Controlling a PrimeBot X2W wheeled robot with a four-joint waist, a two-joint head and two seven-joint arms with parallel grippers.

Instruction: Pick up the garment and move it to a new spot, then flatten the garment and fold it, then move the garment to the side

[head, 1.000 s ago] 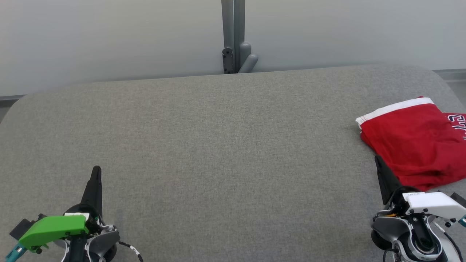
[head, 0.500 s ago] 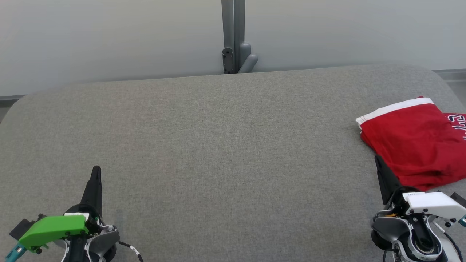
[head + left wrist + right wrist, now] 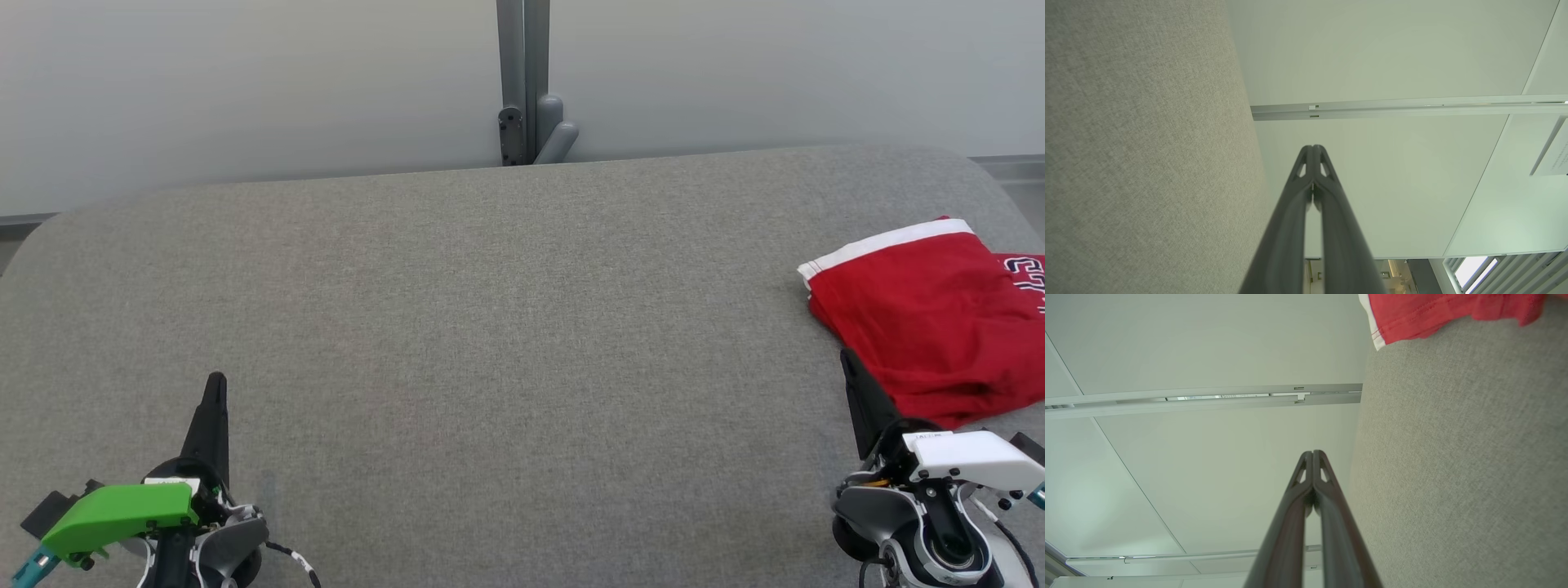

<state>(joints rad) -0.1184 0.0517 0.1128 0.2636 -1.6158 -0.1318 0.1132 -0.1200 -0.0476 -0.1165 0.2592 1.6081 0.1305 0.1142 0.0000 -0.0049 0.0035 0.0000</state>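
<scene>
The garment [image 3: 922,318] was found folded at the table's [image 3: 506,327] right edge.
The left gripper [image 3: 216,382] and right gripper [image 3: 847,358] were seen closed tight and empty at the table's near edge, the right one just beside the garment.

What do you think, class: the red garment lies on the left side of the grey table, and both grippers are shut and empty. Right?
The side is wrong. The head view shows the red garment on the right side of the grey table, by the right gripper. Both it and the left gripper are shut and empty.
</scene>
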